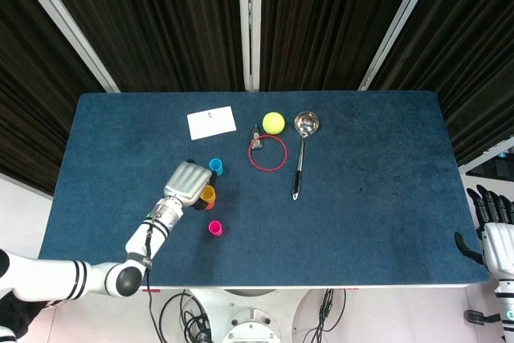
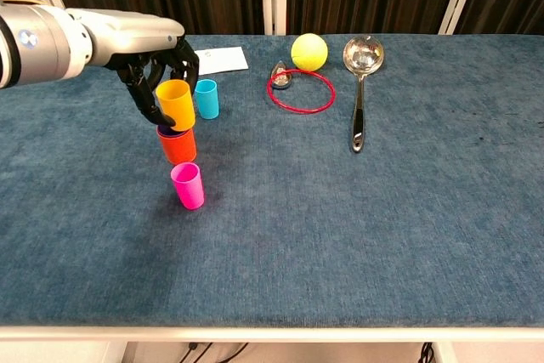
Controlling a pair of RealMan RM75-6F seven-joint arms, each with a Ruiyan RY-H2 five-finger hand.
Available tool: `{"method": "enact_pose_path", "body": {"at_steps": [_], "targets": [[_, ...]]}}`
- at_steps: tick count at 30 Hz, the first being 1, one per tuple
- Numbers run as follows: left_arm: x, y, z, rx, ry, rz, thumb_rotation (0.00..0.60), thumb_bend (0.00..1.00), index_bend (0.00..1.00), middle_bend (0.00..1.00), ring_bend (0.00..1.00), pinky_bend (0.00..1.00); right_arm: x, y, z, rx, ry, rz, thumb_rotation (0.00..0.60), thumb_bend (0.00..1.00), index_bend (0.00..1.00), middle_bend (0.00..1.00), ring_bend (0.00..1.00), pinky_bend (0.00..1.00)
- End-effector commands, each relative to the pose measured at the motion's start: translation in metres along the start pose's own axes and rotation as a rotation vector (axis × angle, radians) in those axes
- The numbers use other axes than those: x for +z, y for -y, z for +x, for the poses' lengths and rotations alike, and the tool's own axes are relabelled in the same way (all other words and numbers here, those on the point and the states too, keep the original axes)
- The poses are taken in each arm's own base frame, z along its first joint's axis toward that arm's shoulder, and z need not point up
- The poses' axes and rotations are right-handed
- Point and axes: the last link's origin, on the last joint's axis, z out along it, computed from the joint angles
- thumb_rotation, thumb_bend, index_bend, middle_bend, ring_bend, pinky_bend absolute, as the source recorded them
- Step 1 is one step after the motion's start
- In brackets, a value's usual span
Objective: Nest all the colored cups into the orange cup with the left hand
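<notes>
Two cameras catch the left hand (image 2: 153,74) clamped on a yellow-orange cup (image 2: 175,104), its dark fingers (image 2: 138,95) curled round the cup's side as it hangs upright just above the orange cup (image 2: 178,145), which stands on the blue surface (image 2: 357,227) with a purple cup (image 2: 172,132) showing at its rim. Whether the held cup's base touches the purple rim cannot be told. From the head view the same hand (image 1: 186,183) covers most of this stack, with the yellow-orange cup (image 1: 207,193) and part of the orange cup peeking out at its right edge.

Just in front of the orange cup, a pink cup (image 2: 188,185) stands alone and upright, apart from it; the head view shows it (image 1: 215,228) nearer the robot than the hand. A light blue cup (image 2: 206,99) stands just beside the held cup, on the side away from the arm, and appears (image 1: 215,166) close to the hand's far edge from above.

Farther back on the surface lie a white card (image 2: 223,59), a yellow ball (image 2: 309,52), a red ring (image 2: 301,91) with a small metal object (image 2: 280,74) at its edge, and a metal ladle (image 2: 360,82), all well apart from the cups.

At the far edge of the head view, off the surface, the right hand (image 1: 491,226) shows dark fingers pointing up and apart, holding nothing.
</notes>
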Motion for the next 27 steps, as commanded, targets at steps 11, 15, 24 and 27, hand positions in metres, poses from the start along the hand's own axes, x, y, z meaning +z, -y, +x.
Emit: {"method": "enact_pose_path", "body": {"at_steps": [11,15,24,27], "targets": [[-0.001,0.009,-0.009,0.002,0.012,0.026,0.6,0.21,0.46,0.51,0.56,0.3,-0.002,0.0,-0.002,-0.001,0.004,0.001,0.6,0.3,0.0,0.0,0.0,0.0],[-0.002,0.008,-0.009,0.003,0.002,0.019,0.6,0.19,0.31,0.42,0.46,0.28,-0.002,0.0,-0.002,-0.003,0.003,0.0,0.6,0.3,0.0,0.0,0.0,0.0],[-0.002,0.005,0.005,-0.024,-0.057,0.008,0.6,0.18,0.3,0.37,0.39,0.24,-0.001,0.001,-0.001,-0.005,0.002,0.0,0.6,0.3,0.0,0.0,0.0,0.0],[0.008,-0.002,0.02,-0.023,-0.121,-0.006,0.6,0.18,0.31,0.37,0.39,0.24,-0.001,0.002,0.0,-0.006,-0.001,0.004,0.6,0.3,0.0,0.0,0.0,0.0]]}}
